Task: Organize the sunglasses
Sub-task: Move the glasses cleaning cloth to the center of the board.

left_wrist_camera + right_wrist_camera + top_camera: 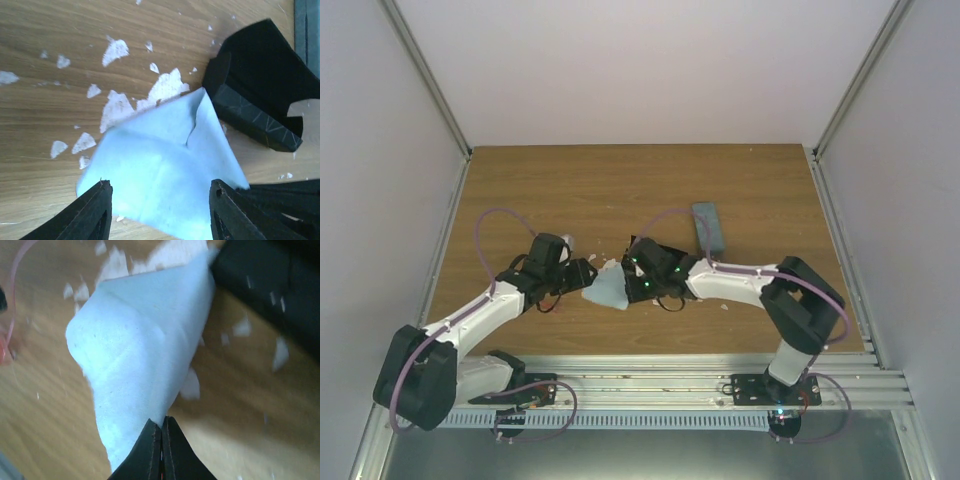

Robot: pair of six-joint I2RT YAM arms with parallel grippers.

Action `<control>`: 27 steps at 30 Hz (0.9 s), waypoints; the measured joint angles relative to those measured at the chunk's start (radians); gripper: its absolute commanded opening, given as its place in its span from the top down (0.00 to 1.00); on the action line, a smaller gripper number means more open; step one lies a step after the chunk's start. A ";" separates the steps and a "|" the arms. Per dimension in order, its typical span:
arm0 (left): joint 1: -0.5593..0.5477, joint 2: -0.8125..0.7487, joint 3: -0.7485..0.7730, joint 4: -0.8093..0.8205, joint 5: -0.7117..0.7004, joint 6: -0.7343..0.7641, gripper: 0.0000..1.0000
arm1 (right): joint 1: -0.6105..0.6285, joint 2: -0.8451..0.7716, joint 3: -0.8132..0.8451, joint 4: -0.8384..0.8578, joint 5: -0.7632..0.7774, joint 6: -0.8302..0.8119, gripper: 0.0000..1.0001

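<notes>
A wooden table [520, 190] is filling the middle of the overhead view, with pale walls rising around it. Two white-and-black arms are reaching in from the near edge, the left arm [470, 320] and the right arm [740, 282] bending toward each other at the table's centre.

Between them a pale blue cloth [607, 292] is lying on the wood, its right-hand part pulled up into a tent. The sunglasses cannot be made out for certain in any view, so their place, direction and long axis cannot be told.

Behind the right arm an oblong dark grey case [709, 226] is lying flat, well apart from the cloth. Its long axis is running away from the arms, the far end leaning slightly left. It is too small in view to make out any lettering.

The left gripper [160, 192] is standing open, its black fingers [95, 215] straddling the near edge of the cloth. The right gripper [161, 432] is closed tight, pinching the cloth's raised edge.

White chipped flecks [116, 50] are dotting the wood beside the cloth.
</notes>
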State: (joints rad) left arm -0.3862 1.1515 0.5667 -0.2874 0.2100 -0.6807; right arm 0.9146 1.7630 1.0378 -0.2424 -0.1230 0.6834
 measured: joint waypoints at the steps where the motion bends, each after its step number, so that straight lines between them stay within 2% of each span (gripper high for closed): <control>1: -0.001 0.010 0.000 0.007 0.023 0.006 0.46 | 0.000 -0.031 -0.039 0.001 -0.016 0.013 0.99; 8: -0.043 0.035 -0.019 0.074 0.134 0.020 0.47 | 0.003 -0.196 -0.290 -0.007 -0.060 0.078 1.00; 12: -0.111 0.061 -0.032 0.104 0.176 0.019 0.47 | 0.005 -0.317 -0.403 -0.045 -0.053 0.109 0.99; 13: -0.129 0.064 -0.035 0.109 0.184 0.018 0.47 | 0.005 -0.347 -0.419 -0.058 -0.051 0.116 0.96; 16: -0.199 0.079 -0.038 0.133 0.205 0.013 0.47 | 0.005 -0.419 -0.447 -0.089 -0.026 0.131 0.77; 18: -0.250 0.097 -0.038 0.155 0.209 0.008 0.51 | 0.006 -0.443 -0.449 -0.116 0.007 0.137 0.73; 21: -0.317 0.127 -0.038 0.174 0.205 -0.003 0.56 | 0.006 -0.455 -0.445 -0.157 0.058 0.140 0.74; 27: -0.381 0.184 -0.038 0.211 0.196 -0.032 0.67 | 0.007 -0.472 -0.441 -0.143 0.051 0.109 0.85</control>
State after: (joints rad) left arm -0.7670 1.3357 0.5289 -0.0769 0.4057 -0.7124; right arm 0.9215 1.2915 0.5964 -0.3859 -0.0719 0.7929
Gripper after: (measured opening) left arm 0.367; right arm 0.184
